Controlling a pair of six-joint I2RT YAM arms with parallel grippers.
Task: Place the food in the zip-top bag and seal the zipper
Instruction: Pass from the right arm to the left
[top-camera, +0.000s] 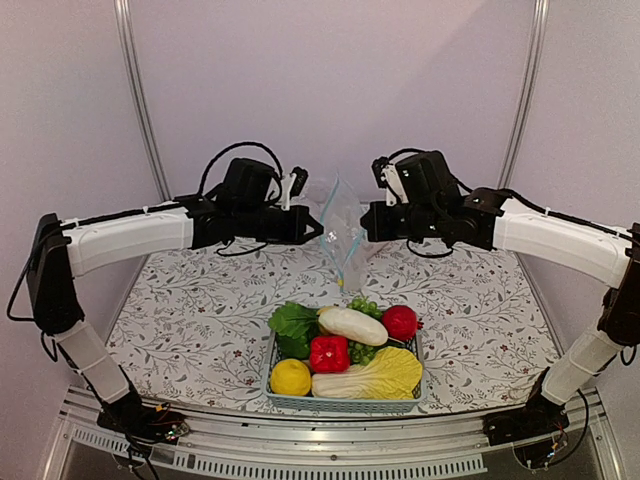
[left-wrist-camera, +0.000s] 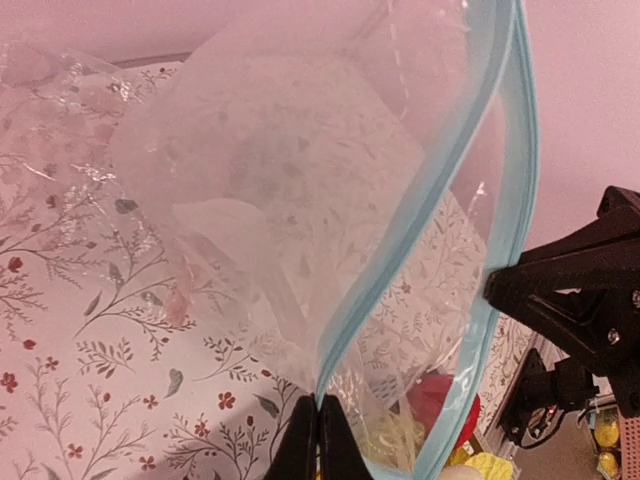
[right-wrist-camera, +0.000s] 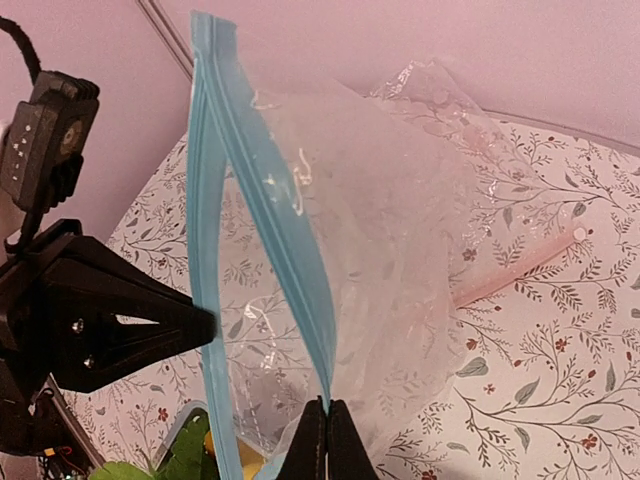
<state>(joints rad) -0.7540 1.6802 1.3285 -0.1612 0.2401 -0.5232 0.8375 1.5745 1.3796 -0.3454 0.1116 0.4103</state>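
Holding the zip-top bag (top-camera: 345, 245) aloft from my remote station, I have it hanging above the table (top-camera: 180, 300), just beyond the far side of the basket (top-camera: 345, 403). It is clear and crinkled, its bottom dangling towards the basket's far rim.

Beyond the basket's far-left corner, the left gripper (top-camera: 312, 228) is clenched on one lip of the bag's mouth. Its fingertips meet over the plastic in the left wrist view. The teal-blue zipper (right-wrist-camera: 200, 200) is unsealed, its two halves bowed apart into an open slot. Beyond the basket's far-right corner, the right gripper (top-camera: 368, 222) is pinched tight on the opposite lip.

Count: one bag, one basket, two arms. The food all lies in the basket, one of each:
- green leaves (top-camera: 292, 322), far left
- lemon (top-camera: 290, 377), near left
- red pepper (top-camera: 329, 353), centre
- white radish (top-camera: 352, 325), across the far middle
- pale cabbage (top-camera: 372, 375), near right
- red round fruit (top-camera: 400, 322), far right

Two small knobbly green clusters sit beside the radish. A yellowish glint shows low in the bag, and I cannot tell what it is.
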